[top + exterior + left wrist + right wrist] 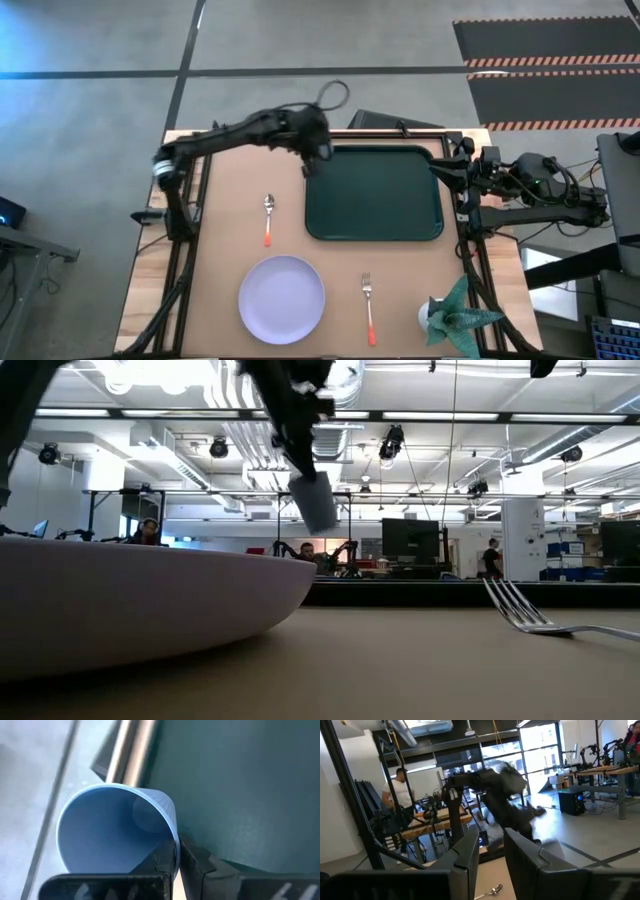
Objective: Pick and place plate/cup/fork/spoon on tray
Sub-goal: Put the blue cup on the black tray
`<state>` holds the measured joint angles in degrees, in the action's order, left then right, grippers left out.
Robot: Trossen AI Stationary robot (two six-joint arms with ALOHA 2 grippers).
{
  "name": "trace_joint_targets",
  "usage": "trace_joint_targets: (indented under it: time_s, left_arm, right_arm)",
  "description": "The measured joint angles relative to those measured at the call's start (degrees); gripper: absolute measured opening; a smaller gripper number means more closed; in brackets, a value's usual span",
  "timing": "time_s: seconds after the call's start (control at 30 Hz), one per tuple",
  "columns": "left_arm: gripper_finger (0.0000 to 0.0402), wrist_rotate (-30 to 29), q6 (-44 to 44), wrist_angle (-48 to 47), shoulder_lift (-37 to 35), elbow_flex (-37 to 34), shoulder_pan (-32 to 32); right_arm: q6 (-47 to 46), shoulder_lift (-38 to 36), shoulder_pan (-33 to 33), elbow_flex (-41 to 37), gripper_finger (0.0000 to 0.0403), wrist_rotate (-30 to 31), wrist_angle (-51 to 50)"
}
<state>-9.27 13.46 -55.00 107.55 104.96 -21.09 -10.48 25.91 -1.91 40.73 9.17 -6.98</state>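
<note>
The left end effector (177,855) is clamped on the rim of the cup (112,830), one finger inside the wall and one outside, so the light-blue tumbler hangs tilted with its mouth toward the wrist camera. In the high view this end effector (313,160) sits above the far left corner of the tray (400,225), and the low view shows the cup (314,501) held well up in the air, not yet touching anything. The dark green tray looks bare, so by my reading nothing has been delivered yet: the cup is mid-carry and needs to be lowered and released, and three items are still left. The plate (282,298) lies on the surface near the front edge, the spoon (268,218) lies just left of the tray, and the fork (369,306) lies right of the plate, all apart from the tray. The left arm reaches from its base at the surface's left edge, stretched across the far side with the wrist bent downward over the tray corner. The right end effector (491,851) waits beyond the tray's right edge with its fingers parted and holding nothing, its arm folded back near its mount. A green plant ornament (455,312) stands at the front right corner.
</note>
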Motion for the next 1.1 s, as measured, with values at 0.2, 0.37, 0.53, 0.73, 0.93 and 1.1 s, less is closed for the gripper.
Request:
trace_joint_targets:
  time_s: [0.2, 0.37, 0.53, 0.73, 0.93, 1.1]
  left_arm:
    - [0.0000, 0.83, 2.44, -7.49, 12.42, 6.13, 0.32]
    - [0.0000, 0.68, 3.50, -10.22, 15.98, 8.52, 0.50]
    - [0.0000, 2.32, 3.58, -9.09, 16.10, 10.35, 1.06]
    - [0.0000, 3.10, 5.26, -8.55, 16.08, 13.83, 1.05]
    - [0.0000, 3.12, 5.44, -8.51, 16.08, 13.93, 0.76]
    - [0.0000, 3.11, 5.44, -7.86, 16.08, 13.79, 0.69]
  right_arm:
    - [0.00, -0.02, 0.01, 0.00, 0.0079, 0.00, -0.02]
    - [0.04, -0.02, 0.02, 0.00, 0.0079, -0.02, -0.04]
    - [0.69, -0.02, 0.00, 0.00, 0.0079, -0.02, -0.27]
    - [0.68, -0.02, 0.02, 0.00, 0.0079, -0.03, -0.28]
    - [0.63, -0.02, 0.00, 0.00, 0.0079, -0.04, -0.28]
    - [0.50, -0.02, 0.00, 0.00, 0.0079, -0.04, -0.28]
